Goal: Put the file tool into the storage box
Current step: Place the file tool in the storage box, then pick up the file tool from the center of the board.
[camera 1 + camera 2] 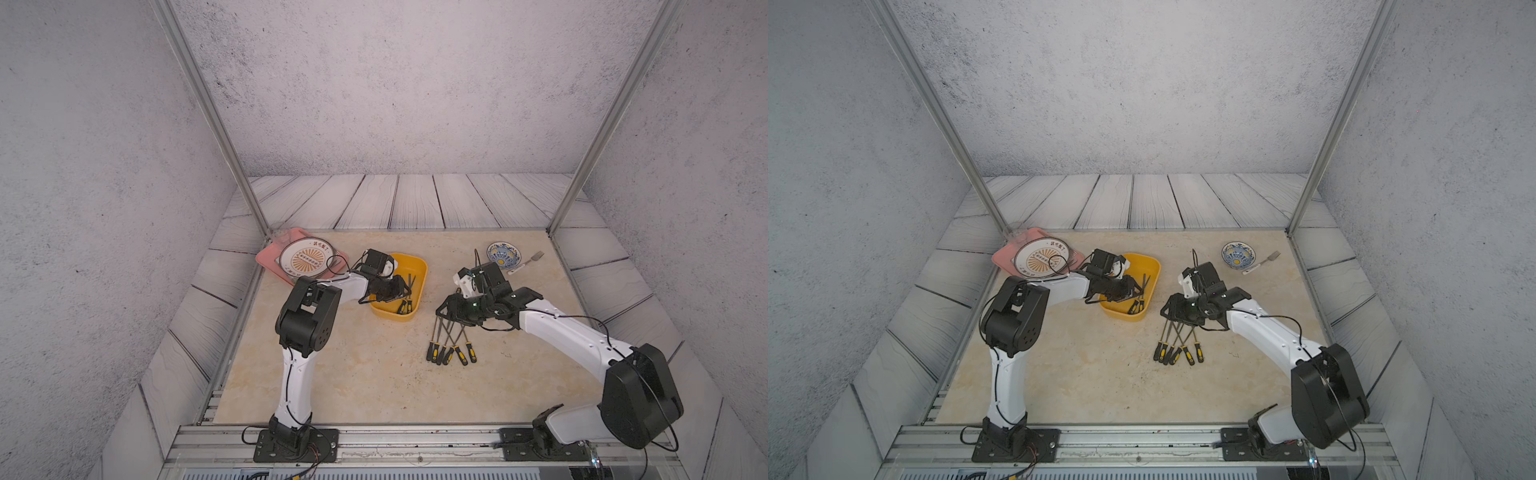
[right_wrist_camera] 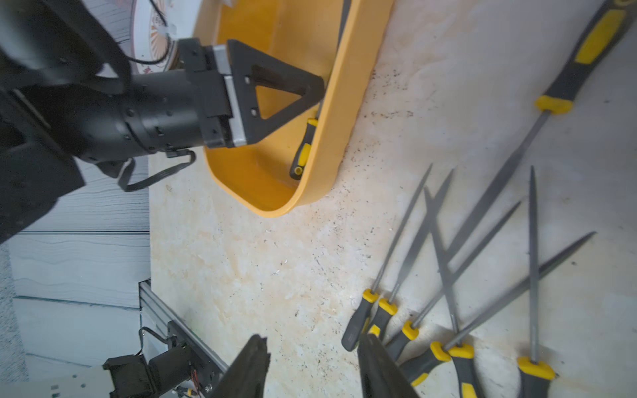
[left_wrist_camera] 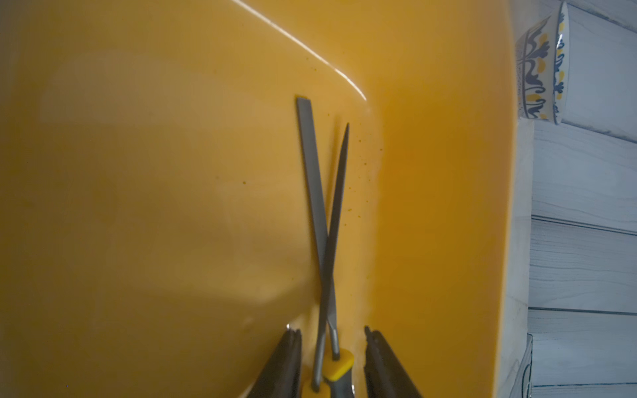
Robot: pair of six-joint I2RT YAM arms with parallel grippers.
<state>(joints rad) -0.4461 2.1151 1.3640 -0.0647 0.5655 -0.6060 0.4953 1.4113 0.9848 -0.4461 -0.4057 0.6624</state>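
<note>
Tabletop (image 1: pixel 353 374), beige, within grey walls (image 1: pixel 395 104); we see left gripper (image 3: pixel 332 332) spread inside box (image 1: pixel 395 315), right gripper (image 2: pixel 313 339) spread beside box.

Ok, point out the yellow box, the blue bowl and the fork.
yellow box (image 1: pixel 392 314): in a top view, near wall.
blue bowl (image 1: pixel 503 254): in a top view, inner centre.
fork (image 1: pixel 525 263): in a top view, mid-handle.

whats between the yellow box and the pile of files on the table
Only bare tabletop lies between the storage box and the pile of files; both top views and the right wrist view show it.
</note>
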